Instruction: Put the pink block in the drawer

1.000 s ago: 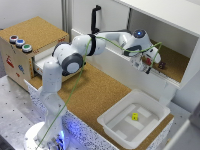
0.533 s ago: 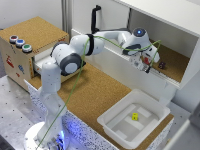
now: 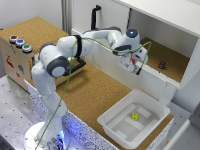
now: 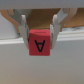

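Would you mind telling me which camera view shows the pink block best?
The wrist view: the pink block fills the centre, held between the fingers, its letter readable. The exterior view shows only a tiny reddish speck at the gripper.

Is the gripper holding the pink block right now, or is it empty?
Holding it. In the wrist view the pink block sits between the fingers of the gripper, which press against its sides.

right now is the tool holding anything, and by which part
Yes: the tool holds the pink block, its two fingers clamped on opposite side faces near the block's upper edge, the lettered face showing.
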Controlling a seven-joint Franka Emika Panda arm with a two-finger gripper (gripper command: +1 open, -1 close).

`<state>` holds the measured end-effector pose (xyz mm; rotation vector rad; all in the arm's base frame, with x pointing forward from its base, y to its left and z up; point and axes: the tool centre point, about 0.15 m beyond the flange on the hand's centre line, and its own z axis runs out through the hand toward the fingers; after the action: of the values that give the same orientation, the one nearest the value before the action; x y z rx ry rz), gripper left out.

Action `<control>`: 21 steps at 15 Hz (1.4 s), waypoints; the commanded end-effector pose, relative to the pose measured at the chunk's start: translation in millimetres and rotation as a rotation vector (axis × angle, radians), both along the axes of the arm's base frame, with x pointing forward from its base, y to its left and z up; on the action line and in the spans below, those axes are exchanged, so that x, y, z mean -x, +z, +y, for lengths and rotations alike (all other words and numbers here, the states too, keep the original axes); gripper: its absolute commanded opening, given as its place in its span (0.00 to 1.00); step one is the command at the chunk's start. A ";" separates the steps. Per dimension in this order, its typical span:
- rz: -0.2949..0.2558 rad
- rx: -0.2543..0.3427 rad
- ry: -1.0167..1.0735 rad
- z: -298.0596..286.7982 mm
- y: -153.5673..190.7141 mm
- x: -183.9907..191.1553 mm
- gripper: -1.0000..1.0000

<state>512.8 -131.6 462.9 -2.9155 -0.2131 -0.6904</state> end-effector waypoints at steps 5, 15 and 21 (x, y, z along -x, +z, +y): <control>0.051 -0.082 0.345 197.8 -16.6 72.2 0.00; 0.211 -0.002 1.045 381.1 -38.3 149.6 0.00; 0.326 0.089 1.466 454.8 -67.9 176.3 0.00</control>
<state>337.0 259.5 416.0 -2.2247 -1.6829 -0.2327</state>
